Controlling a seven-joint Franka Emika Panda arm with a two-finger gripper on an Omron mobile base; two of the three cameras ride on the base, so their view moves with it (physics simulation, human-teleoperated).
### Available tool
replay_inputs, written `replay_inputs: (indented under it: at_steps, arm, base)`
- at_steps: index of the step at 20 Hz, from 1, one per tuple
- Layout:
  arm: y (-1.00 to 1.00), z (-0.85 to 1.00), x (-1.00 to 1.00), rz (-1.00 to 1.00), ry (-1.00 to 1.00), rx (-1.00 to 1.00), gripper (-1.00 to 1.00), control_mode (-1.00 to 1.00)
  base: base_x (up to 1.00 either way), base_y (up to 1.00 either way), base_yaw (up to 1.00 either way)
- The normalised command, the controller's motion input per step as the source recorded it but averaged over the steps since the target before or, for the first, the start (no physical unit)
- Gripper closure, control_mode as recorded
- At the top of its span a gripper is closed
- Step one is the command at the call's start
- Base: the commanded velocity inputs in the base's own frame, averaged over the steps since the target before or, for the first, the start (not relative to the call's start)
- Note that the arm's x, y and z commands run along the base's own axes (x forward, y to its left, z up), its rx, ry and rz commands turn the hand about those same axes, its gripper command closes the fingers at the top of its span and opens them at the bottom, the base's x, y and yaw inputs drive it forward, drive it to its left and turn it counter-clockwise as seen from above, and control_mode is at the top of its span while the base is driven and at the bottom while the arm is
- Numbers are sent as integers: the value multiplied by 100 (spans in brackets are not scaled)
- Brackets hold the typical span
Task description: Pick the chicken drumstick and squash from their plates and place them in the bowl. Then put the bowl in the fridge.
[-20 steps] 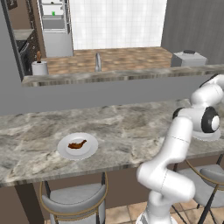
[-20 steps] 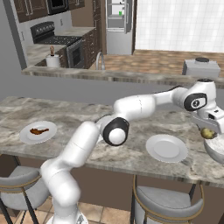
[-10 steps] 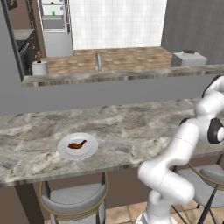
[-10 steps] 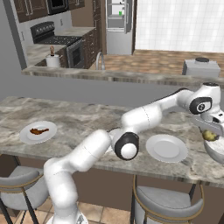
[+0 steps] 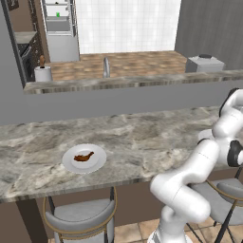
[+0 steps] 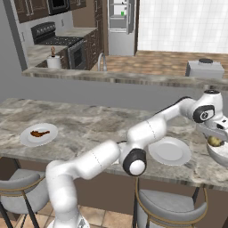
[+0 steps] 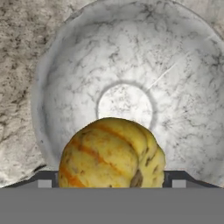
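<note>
I held my end effector (image 6: 217,133) over the small round off-white bowl (image 6: 219,154) at the right end of the marbled stone tabletop (image 6: 93,127), its fingers spread wide with the yellow, orange-striped squash (image 7: 111,153) between them; whether the fingers gripped it or had let it go I could not tell. In the hand view the squash sat at six o'clock, low against the near wall of the bowl. Just left of the bowl stood an empty white plate (image 6: 169,150). So the squash step looked nearly done. Next I would lift clear and reach for the dark reddish-brown chicken drumstick (image 6: 39,132), lying on its own white plate (image 6: 38,134) well apart to the left. Compared with a second earlier, my arm had swung further right and the hand had come lower over the bowl.
</note>
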Motion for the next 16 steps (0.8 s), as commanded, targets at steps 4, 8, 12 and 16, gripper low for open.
replay_inputs:
  at_steps: [4, 8, 12, 16]
  arm:
    - [-27, 15, 25, 1, 3, 8, 100, -100]
    - [-33, 27, 28, 3, 3, 10, 100, -100]
    - [-28, 33, 29, 2, 8, 13, -100, -100]
    - [-28, 45, 29, 1, 11, 13, -100, -100]
  base:
    - [0, 0, 0]
    - [0, 0, 0]
    - [0, 0, 0]
    - [0, 0, 0]
